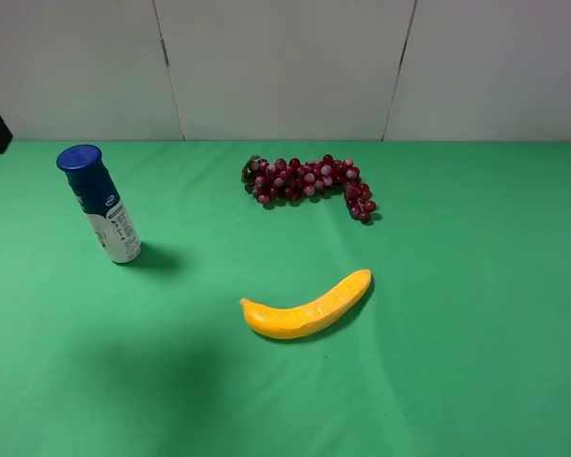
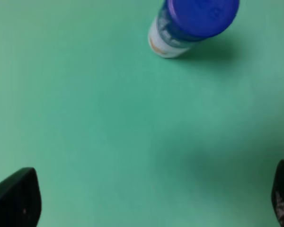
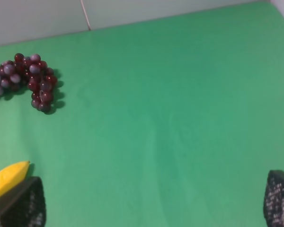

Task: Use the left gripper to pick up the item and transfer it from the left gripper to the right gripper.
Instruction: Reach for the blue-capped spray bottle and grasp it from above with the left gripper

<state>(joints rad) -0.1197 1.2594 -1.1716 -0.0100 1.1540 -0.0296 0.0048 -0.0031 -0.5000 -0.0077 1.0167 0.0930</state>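
Standing upright on the left side of the green desk (image 1: 457,333): the item (image 1: 100,203), well apart from the banana (image 1: 309,307) and grape bunch (image 1: 309,179). Left gripper (image 2: 149,196) hovers near it, no contact, jaws spread wide, holding nothing. Right gripper (image 3: 149,201) also wide open and empty, over bare desk beside the banana tip.

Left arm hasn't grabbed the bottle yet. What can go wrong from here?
1. The tall white bottle with the dark blue cap stands on its base on the green cloth; a glancing jaw could topple it.
2. In the left wrist view it sits off-centre from the open jaws of the left gripper; a straight approach may miss.
3. The yellow banana lies close by the right gripper; moving to the handover might nudge it.
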